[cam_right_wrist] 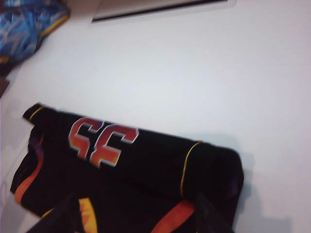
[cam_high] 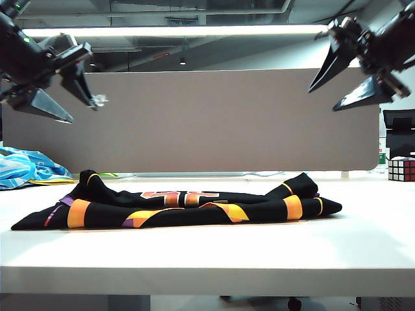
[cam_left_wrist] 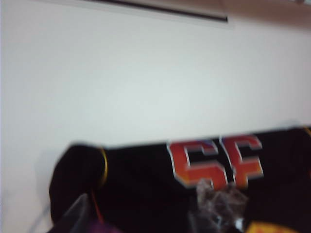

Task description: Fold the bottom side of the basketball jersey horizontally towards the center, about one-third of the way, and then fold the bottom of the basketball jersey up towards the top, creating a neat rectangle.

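Jersey status: basketball jersey [cam_high: 188, 204] lies folded in a long flat band across the middle of the white table [cam_high: 207, 253]. We see both grippers high above it, left gripper [cam_high: 61, 97] upper left of the frame, right gripper [cam_high: 353, 81] upper right, jaws spread, nothing held. Fabric looks thin, limp, slightly slick; we'd pinch the two near corners at the orange bands, both layers together, or the fold slips.

We see the basketball jersey [cam_high: 181, 204] folded mid-bench [cam_high: 207, 256], left pincer [cam_high: 61, 97] and right pincer [cam_high: 347, 81] raised above its ends, jaws apart; a crumpled cloth [cam_high: 26, 167] lies far left, a puzzle cube [cam_high: 401, 169] far right.
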Controlling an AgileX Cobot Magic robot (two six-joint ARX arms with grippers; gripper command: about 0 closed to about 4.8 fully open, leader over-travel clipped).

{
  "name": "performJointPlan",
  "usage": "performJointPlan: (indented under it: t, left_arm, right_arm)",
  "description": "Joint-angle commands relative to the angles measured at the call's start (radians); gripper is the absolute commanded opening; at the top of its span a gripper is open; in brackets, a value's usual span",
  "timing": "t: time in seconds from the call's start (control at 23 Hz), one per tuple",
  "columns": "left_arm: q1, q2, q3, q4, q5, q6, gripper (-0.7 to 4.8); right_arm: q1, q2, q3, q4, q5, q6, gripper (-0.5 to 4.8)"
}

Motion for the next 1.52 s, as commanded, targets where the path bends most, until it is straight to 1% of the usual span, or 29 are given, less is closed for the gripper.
performJointPlan:
  t: [0.04,0.22,0.26,0.35,0.39,0.43,0.52,0.7,0.78,0.83,0.91,1.09,1.13,1.22,1.39,1.52]
  left_arm:
    - [-0.008,-0.141,-0.108,-0.038,0.002,0.018,2.05]
    - [-0.009,-0.345,-0.252,-0.023,-0.012,0.018,2.03]
    - [-0.009,-0.398,-0.283,-0.022,-0.013,0.018,1.86]
    - [-0.01,-0.514,-0.353,-0.006,-0.012,0.018,1.06]
    - [-0.01,-0.566,-0.382,0.001,-0.013,0.018,0.81]
    - [-0.01,-0.678,-0.442,0.013,-0.014,0.019,0.73]
    - [-0.01,-0.827,-0.528,0.027,-0.036,0.022,0.21]
    - [-0.01,-1.007,-0.644,0.057,-0.055,0.019,0.14]
    - [-0.01,-1.099,-0.703,0.06,-0.076,0.016,-0.06]
    - [-0.01,-1.141,-0.73,0.06,-0.083,0.016,-0.06]
    - [-0.01,-1.317,-0.83,0.059,-0.095,-0.01,-0.06]
    - [-0.01,-1.479,-0.918,0.064,-0.108,-0.01,-0.06]
    - [-0.01,-1.511,-0.935,0.064,-0.116,-0.018,-0.06]
    - [-0.009,-1.509,-0.962,0.076,-0.119,-0.03,-0.06]
    - [-0.01,-1.504,-1.001,0.099,-0.139,-0.095,-0.06]
    - [-0.009,-1.505,-1.051,0.143,-0.139,-0.095,-0.06]
  right_arm:
    - [0.0,-0.13,-0.08,-0.01,-0.003,-0.033,2.21]
    - [0.0,-0.332,-0.218,0.015,0.031,-0.037,0.79]
    - [0.0,-0.377,-0.25,0.023,0.04,-0.039,0.58]
    - [0.0,-0.479,-0.321,0.035,0.067,-0.044,0.29]
    - [0.0,-0.523,-0.353,0.042,0.078,-0.053,0.28]
    - [0.001,-0.618,-0.425,0.063,0.086,-0.075,0.2]
    - [0.001,-0.746,-0.531,0.101,0.102,-0.092,0.2]
    - [0.001,-0.898,-0.657,0.115,0.136,-0.09,0.2]
    - [0.002,-0.97,-0.721,0.121,0.148,-0.084,0.2]
    - [0.002,-1.001,-0.748,0.122,0.154,-0.084,0.2]
    - [0.002,-1.128,-0.852,0.124,0.221,-0.083,0.2]
    - [0.002,-1.255,-0.937,0.13,0.306,-0.081,0.06]
    - [0.002,-1.282,-0.953,0.131,0.325,-0.08,0.06]
    - [0.002,-1.332,-0.986,0.137,0.365,-0.08,0.06]
    - [0.002,-1.419,-1.046,0.157,0.404,-0.08,0.06]
    - [0.001,-1.476,-1.088,0.165,0.457,-0.08,0.06]
